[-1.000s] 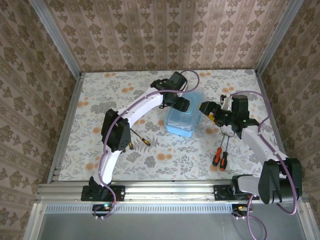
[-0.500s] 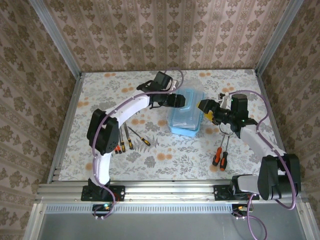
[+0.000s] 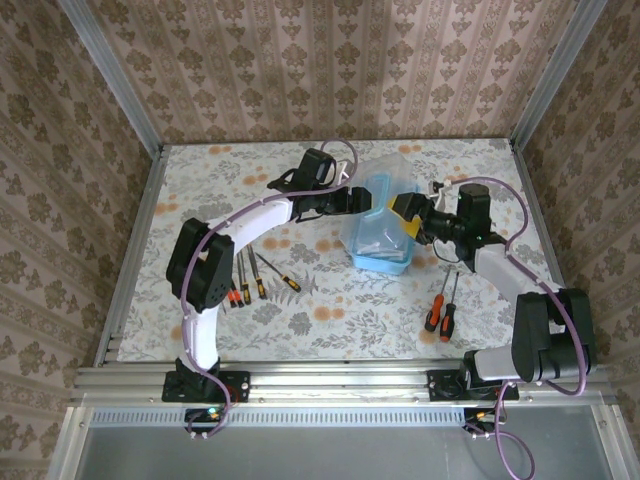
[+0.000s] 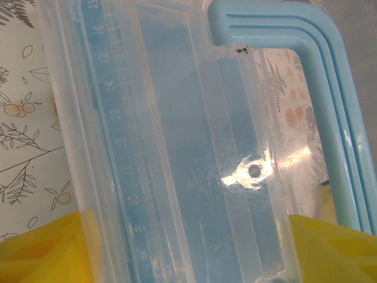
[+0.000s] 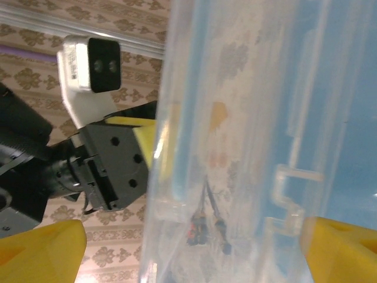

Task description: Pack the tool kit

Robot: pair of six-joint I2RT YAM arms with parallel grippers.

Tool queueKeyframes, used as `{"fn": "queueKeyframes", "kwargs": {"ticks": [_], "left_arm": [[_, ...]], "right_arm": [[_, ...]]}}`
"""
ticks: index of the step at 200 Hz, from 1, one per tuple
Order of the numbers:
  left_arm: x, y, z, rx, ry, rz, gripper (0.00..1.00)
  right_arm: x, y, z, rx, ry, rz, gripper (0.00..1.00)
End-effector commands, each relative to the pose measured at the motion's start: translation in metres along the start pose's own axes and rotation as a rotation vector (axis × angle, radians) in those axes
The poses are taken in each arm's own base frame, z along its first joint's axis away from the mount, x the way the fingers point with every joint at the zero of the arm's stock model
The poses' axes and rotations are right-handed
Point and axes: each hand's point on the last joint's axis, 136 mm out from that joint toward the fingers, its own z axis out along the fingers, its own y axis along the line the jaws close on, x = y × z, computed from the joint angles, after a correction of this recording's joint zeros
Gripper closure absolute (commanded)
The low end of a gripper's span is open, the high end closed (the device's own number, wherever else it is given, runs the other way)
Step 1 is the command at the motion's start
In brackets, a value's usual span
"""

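Case (image 3: 380, 238), translucent light-blue plastic with a ribbed handle (image 4: 330, 88), is pinched by left fingers (image 4: 41, 250); right fingers (image 5: 41, 250) straddle it, spread.

You get bare table (image 3: 330, 310) at the case's (image 3: 380, 240) 12 and 6 o'clock; left gripper (image 3: 370, 200) blocks 9, right gripper (image 3: 408, 213) 3.

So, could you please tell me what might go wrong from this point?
Both the left end effector and right end effector straddle the light-blue case; uneven pulls could twist or drop it. They sit close together across it, so they might collide.
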Motion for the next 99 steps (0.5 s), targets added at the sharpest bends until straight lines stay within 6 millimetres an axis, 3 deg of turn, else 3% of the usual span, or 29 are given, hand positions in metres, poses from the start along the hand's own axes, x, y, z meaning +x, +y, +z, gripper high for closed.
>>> {"fn": "queueKeyframes", "kwargs": {"ticks": [1,47,56,99], "left_arm": [[-0.003,-0.016,-0.008,0.063,-0.01,0.004,0.35],[-0.007,-0.006,-0.025,0.049,-0.036,-0.006,0.1],[-0.008,-0.004,-0.029,0.052,-0.046,-0.008,0.01],[-0.004,0.006,-0.054,0.01,-0.059,0.01,0.0]], "right_arm": [[-0.005,0.033,0.002,-0.085,0.012,-0.054,0.06],[-0.009,0.041,0.006,-0.087,0.017,-0.056,0.09],[-0.009,0.043,0.006,-0.089,0.02,-0.059,0.1],[-0.006,0.047,0.01,-0.078,0.03,-0.069,0.11]]}}
